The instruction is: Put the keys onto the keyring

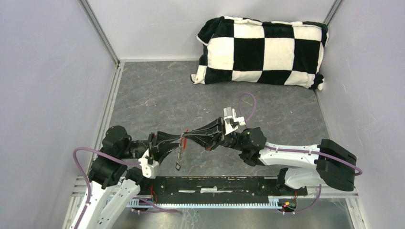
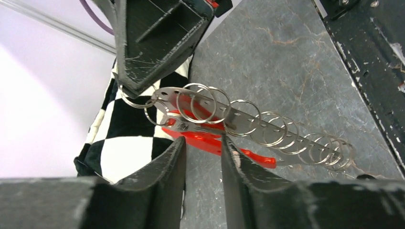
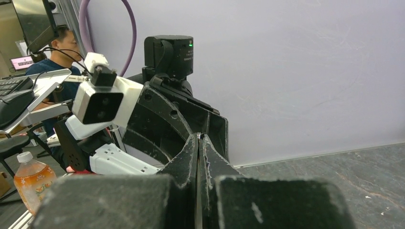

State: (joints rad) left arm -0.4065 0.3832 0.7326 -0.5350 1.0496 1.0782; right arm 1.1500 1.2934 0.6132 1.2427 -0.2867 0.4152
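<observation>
**Item 1. Keyring** (image 2: 282,136): a short chain of thin silver metal rings joined to a flat, elongated bright-red oval fob (image 2: 255,157). It is held in the air above the worktop, between the tips of the two arms, near the front edge. From overhead the chain hangs downward from that meeting point. A flat silver strip (image 2: 234,117) with small holes lies along the rings. A small dark piece (image 1: 177,166) dangles at the chain's lowest end. Whether it is a key cannot be told.

**Item 2. Right end effector** (image 3: 198,137): black, two-fingered, reaching in from the right. The jaws are pressed together with only a hairline seam between them. In the left wrist view its tip pinches the end ring of the chain, and the keyring hangs from it.

**Item 3. Left end effector** (image 2: 203,141): black, two-fingered, reaching in from the left. Its fingers (image 2: 174,162) stand a narrow gap apart, with bare worktop showing through the gap. The fob runs crosswise just beyond the fingertips. Whether they touch it cannot be told.

**Item 4. Worktop** (image 1: 157,95): a dark grey, marbled surface enclosed by pale walls.

**Item 5. Cushion** (image 1: 261,52): plush, black-and-white chequered, lying at the far right of the worktop against the back wall, well apart from both arms.

**Item 6. Bottle** (image 3: 29,181): clear plastic with a white cap and an orange drink inside, seen in the background of the right wrist view.
</observation>
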